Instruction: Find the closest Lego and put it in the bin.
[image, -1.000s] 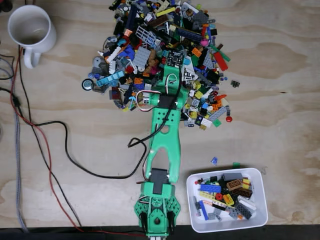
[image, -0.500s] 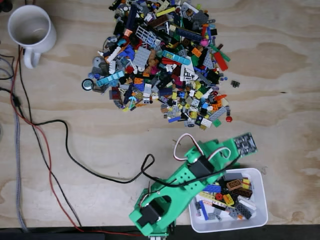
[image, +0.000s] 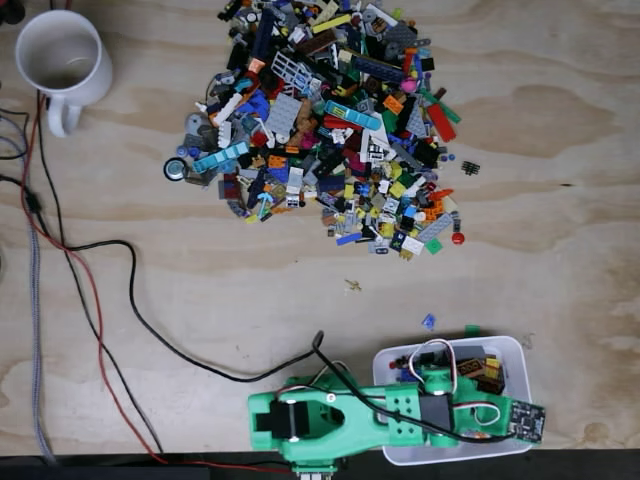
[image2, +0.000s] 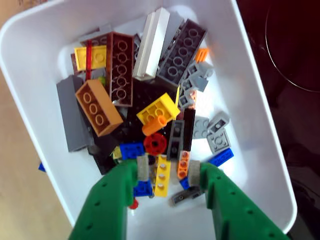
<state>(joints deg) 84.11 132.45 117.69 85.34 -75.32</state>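
Lego bricks (image2: 150, 115) fill the bin (image2: 260, 150) right under your gripper (image2: 167, 172): in the wrist view the two green fingers (image2: 107, 200) stand spread apart with nothing clamped between them, and the bricks just beyond the tips, a yellow plate (image2: 161, 175), a blue one (image2: 131, 150) and a red round piece (image2: 154, 144), lie loose on the bin's floor. You cannot tell whether any of them touches a fingertip. In the fixed view the bin (image: 515, 355) sits on the wooden surface (image: 560, 250) near its bottom edge, and the green arm (image: 340, 420) lies stretched across the bin from the left, covering much of it. Up-picture of the bin lies the big Lego heap (image: 330, 120), well apart from it. One small blue piece (image: 428, 321) rests on the wood just beside the bin's upper rim. A white mug (image: 62, 58) stands far up and to the left of the bin, and cables (image: 110, 300) run across the surface to the bin's left.
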